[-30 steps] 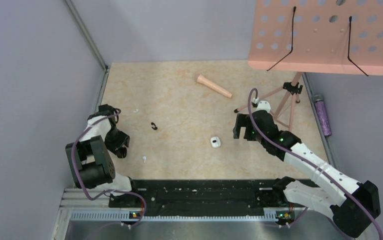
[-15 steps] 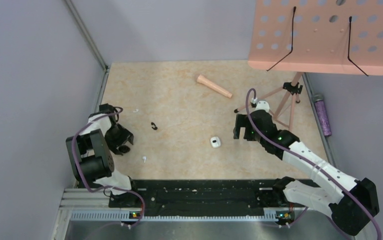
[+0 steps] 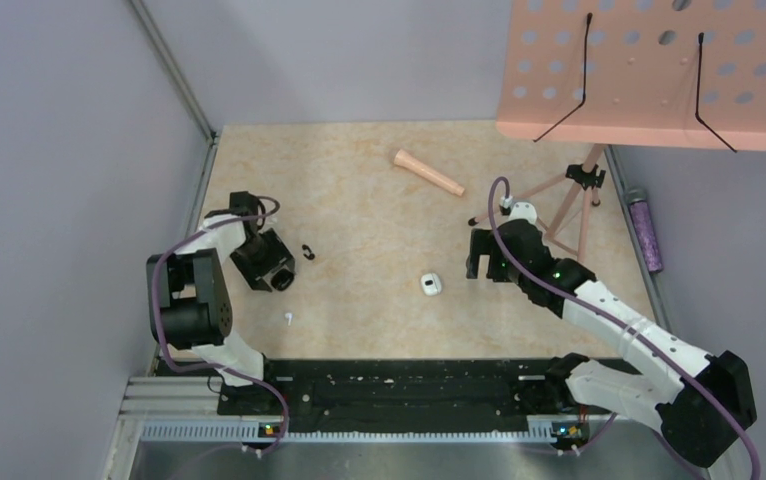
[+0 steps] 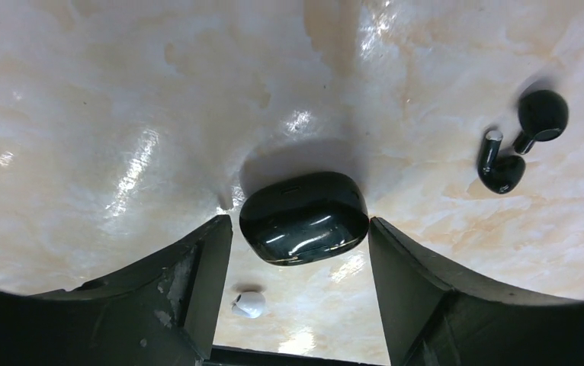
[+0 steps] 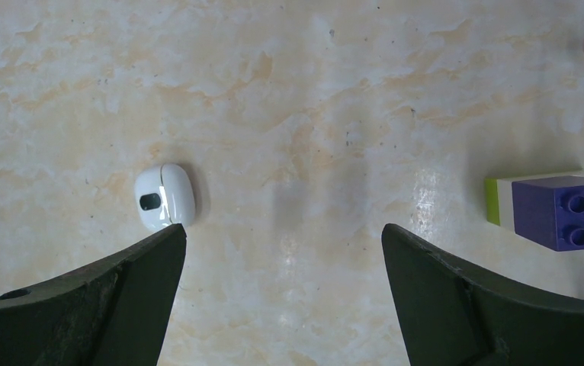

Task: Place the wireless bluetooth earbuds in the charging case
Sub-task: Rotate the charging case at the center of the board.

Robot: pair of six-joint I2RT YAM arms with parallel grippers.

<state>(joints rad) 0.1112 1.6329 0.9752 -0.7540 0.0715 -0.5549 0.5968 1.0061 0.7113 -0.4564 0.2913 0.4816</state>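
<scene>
The left gripper [image 4: 298,229] is lowered toward the table with its jaws partly spread, one on each side of a black charging case [image 4: 304,217] that is held between them just above the table. One white earbud [image 4: 249,304] lies on the table just near-side of the case, between the finger bases. A pair of black earbuds [image 4: 502,164] lies to the right, apart from the case. Further right, near mid-table, the white charging case [image 5: 165,197] rests by itself (a dark spot shows on its face). The right gripper [image 5: 284,232] hovers beside it, jaws spread wide and holding nothing. A purple building brick [image 5: 563,202] lies at the right edge of the right wrist view.
</scene>
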